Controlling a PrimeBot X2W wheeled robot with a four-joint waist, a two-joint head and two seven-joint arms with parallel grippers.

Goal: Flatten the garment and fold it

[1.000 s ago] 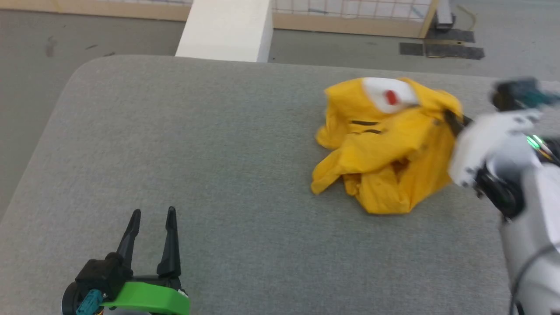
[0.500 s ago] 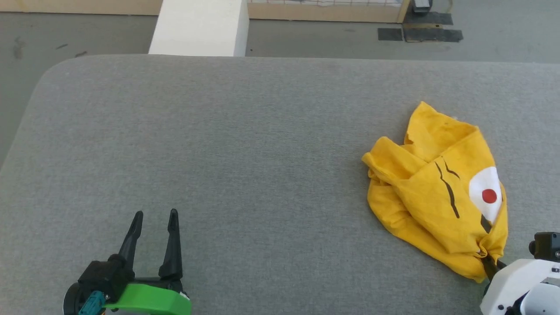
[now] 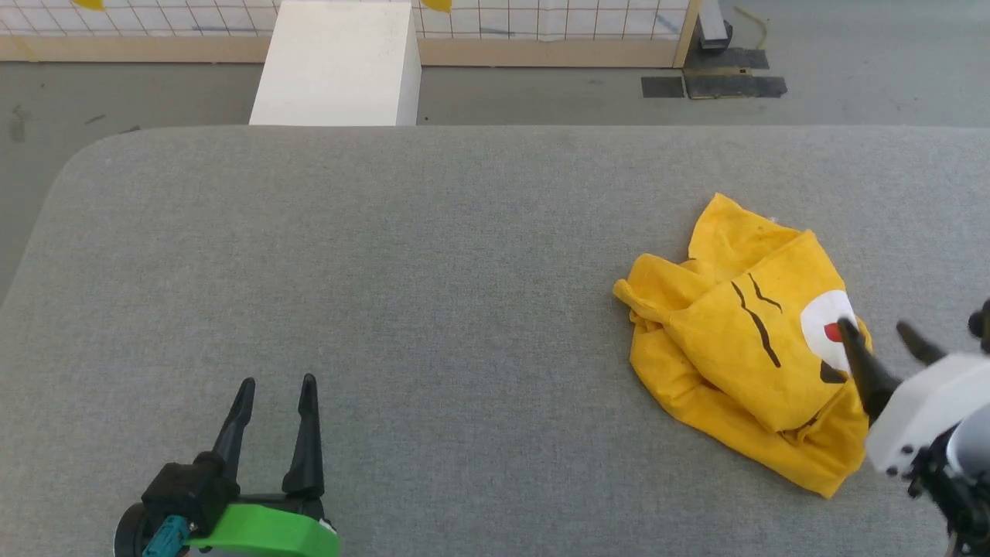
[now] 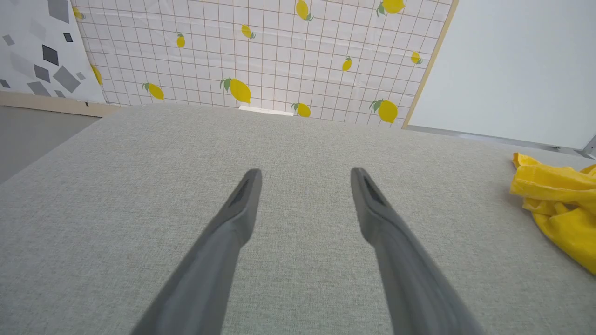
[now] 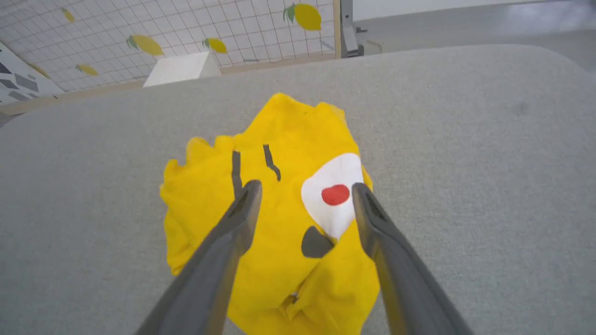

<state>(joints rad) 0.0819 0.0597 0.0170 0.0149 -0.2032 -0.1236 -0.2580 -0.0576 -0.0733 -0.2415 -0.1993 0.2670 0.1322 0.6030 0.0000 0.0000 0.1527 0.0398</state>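
Right claw [image 3: 878,333] hung, fingers apart, over the crumpled yellow garment [image 3: 742,363], which lay on the right side of the grey desk [image 3: 433,271]. Left claw [image 3: 278,381], also spread, hovered well apart from it.

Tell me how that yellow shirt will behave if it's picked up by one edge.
The garment lies crumpled in soft folds, so it will probably hang limp from any pinched point. It looks thin, so likely light. On the grey fabric surface, a push would probably bunch it.
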